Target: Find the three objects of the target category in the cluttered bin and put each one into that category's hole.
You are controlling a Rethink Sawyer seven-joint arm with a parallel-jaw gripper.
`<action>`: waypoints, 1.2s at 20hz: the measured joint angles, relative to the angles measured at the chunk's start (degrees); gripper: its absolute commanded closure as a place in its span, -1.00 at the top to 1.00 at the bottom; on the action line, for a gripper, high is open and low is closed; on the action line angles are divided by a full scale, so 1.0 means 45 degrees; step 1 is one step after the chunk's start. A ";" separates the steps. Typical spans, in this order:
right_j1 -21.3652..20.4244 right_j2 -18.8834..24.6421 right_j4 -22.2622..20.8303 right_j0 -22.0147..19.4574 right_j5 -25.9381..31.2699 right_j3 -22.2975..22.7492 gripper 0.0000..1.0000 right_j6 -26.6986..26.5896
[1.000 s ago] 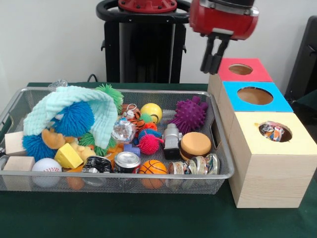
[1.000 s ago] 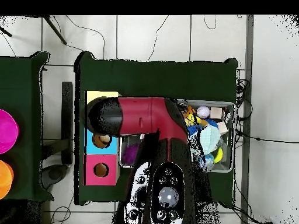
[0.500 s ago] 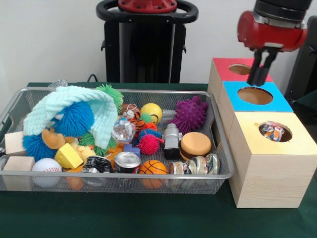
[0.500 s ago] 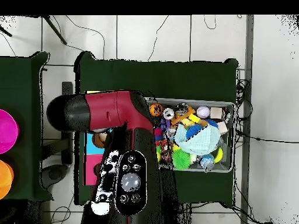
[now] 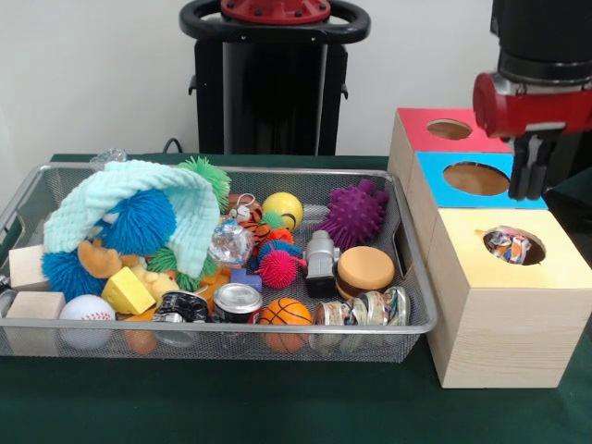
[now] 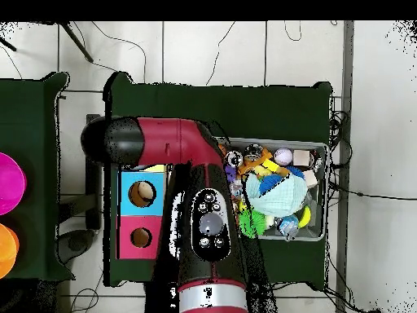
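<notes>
Three holes total: red box point(image 5: 450, 129), blue box point(image 5: 476, 178), yellow box point(image 5: 513, 245), with something crinkly already down the yellow one. Gripper point(image 5: 527, 176) hangs over the blue/yellow seam, fingers together and seemingly empty. Leftover cans point(image 5: 238, 301) sit in the mesh bin point(image 5: 418, 277), front row, I count roughly three, from about the middle toward the gripper's side, so it's not a long reach back.

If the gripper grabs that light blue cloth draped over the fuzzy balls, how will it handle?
The light blue cloth sags over the blue fuzzy ball, so it is probably floppy and light. It may drag neighbouring toys along, since it lies across several in the mesh bin.
</notes>
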 measured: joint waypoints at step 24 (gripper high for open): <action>0.1540 -0.0083 -0.0654 0.0517 -0.0840 -0.0321 -1.00 0.0000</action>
